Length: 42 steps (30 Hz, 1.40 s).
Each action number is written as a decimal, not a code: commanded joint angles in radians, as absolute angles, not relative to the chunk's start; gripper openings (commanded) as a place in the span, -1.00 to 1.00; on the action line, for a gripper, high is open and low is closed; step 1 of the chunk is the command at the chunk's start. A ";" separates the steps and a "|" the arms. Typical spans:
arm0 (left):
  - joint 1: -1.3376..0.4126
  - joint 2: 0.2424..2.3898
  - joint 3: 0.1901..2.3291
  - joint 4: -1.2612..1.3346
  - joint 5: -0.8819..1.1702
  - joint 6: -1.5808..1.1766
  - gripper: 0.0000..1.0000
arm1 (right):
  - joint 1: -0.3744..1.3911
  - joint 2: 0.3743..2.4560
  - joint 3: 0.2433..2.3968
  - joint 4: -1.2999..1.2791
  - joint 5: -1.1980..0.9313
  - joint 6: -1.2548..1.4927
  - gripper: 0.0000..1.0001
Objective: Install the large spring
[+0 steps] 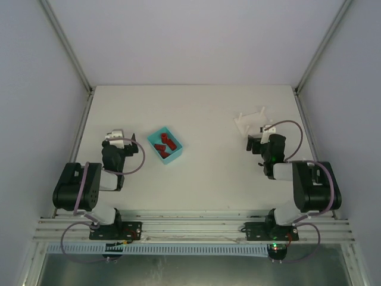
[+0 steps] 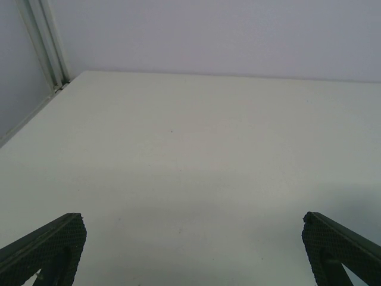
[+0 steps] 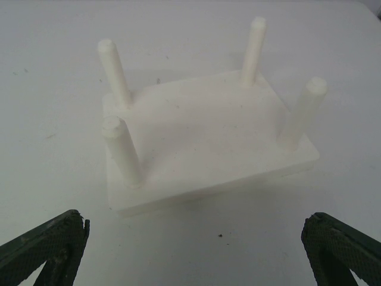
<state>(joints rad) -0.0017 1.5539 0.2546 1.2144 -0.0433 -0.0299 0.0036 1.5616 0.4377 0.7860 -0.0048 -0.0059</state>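
A white base plate (image 1: 249, 123) with several upright pegs stands at the back right of the table. It fills the right wrist view (image 3: 205, 137), just ahead of my open, empty right gripper (image 3: 193, 250). Red springs (image 1: 163, 145) lie in a small blue bin (image 1: 176, 155) left of the middle; I cannot tell which is the large one. My left gripper (image 1: 117, 138) is open and empty to the left of the bin. In the left wrist view it (image 2: 193, 250) faces bare table.
White walls close the table on three sides, with metal corner posts (image 1: 71, 53) at the back left and back right. An aluminium rail (image 1: 190, 229) runs along the near edge under the arm bases.
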 commanded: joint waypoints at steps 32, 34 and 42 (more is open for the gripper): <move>-0.087 1.180 0.720 0.192 0.242 -0.469 0.91 | 0.094 0.994 0.847 -0.462 -0.294 0.478 0.98; -0.156 1.194 0.725 0.178 0.176 -0.416 0.80 | 0.158 0.976 0.812 -0.421 -0.240 0.445 0.98; -0.335 1.341 0.819 0.073 -0.078 -0.265 0.23 | 0.416 0.960 0.747 -0.299 0.032 0.360 0.98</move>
